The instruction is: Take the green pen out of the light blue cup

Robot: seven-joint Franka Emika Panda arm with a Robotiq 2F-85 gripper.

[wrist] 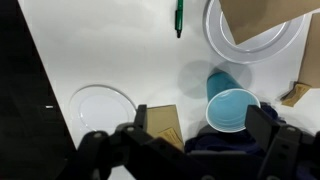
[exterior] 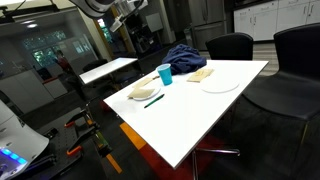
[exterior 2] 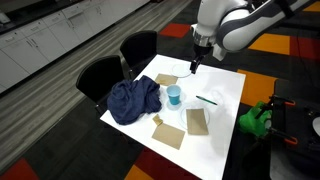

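**Pen already on the table: finish without disturbing anything**

In my wrist view the green pen (wrist: 178,16) lies flat on the white table (wrist: 90,50), well apart from the light blue cup (wrist: 232,108). The cup stands upright and its inside looks empty. My gripper (wrist: 200,122) hangs high above the cup, its fingers spread wide with nothing between them.

I judge the removal itself done, so what is left is to back off cleanly. I would go straight up and away rather than sweep sideways at low height. The cup looks light and would tip at a touch, and the pen would probably roll if nudged.

I would also steer clear of the dark blue cloth (exterior 2: 135,100) beside the cup and the plate (wrist: 100,105) near it. Closing the fingers would serve no purpose.
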